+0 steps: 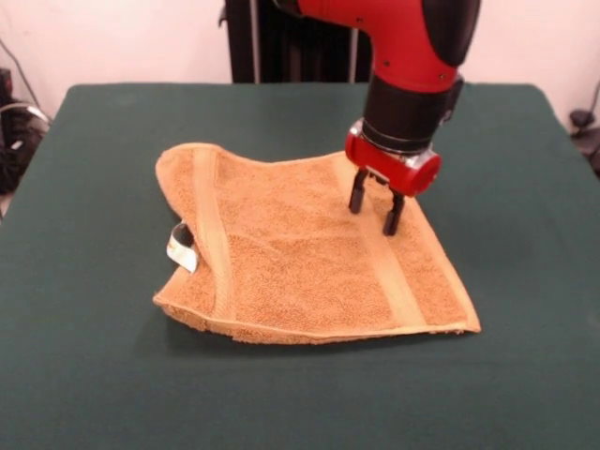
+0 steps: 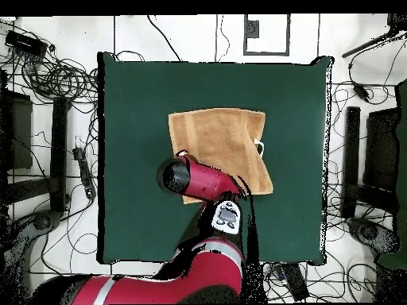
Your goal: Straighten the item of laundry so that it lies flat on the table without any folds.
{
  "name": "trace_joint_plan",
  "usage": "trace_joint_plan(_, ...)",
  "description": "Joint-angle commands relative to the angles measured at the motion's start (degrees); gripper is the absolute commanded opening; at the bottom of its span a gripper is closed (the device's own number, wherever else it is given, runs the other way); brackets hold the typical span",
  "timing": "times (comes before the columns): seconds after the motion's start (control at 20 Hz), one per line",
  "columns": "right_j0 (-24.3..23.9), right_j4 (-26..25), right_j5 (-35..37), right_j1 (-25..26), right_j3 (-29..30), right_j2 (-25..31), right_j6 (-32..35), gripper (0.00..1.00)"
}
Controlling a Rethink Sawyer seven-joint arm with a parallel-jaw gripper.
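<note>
The orange-tan towel (image 1: pixel 300 253) lies in the middle of the dark green table (image 1: pixel 112 375). It is mostly spread out. Its left end curls and folds inward beside the white tag (image 1: pixel 181 248). Two woven bands run across it, one on the left (image 1: pixel 211 225) and one on the right (image 1: pixel 386 277). My gripper (image 1: pixel 376 206) is open and empty. Its fingertips are at or just above the towel's far right part, beside the right band. In the overhead view the towel (image 2: pixel 219 139) lies on the table (image 2: pixel 135 103), and the arm (image 2: pixel 199 181) covers the gripper and the towel's near left corner.
The black pedestal (image 1: pixel 281 42) stands behind the table's far edge. Cables and gear (image 1: pixel 14 131) lie off the table's left side. In the overhead view, cables (image 2: pixel 63 79) and stands (image 2: pixel 350 159) ring the table on the floor.
</note>
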Motion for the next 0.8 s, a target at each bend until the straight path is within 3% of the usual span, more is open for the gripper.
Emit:
trace_joint_plan(0.05, 3.5, 5.4, -3.1, 3.6, 3.8, 10.0, 13.8, 1.0)
trace_joint_plan(0.8, 10.2, 13.8, -1.2, 4.0, 2.5, 7.3, 17.2, 1.0)
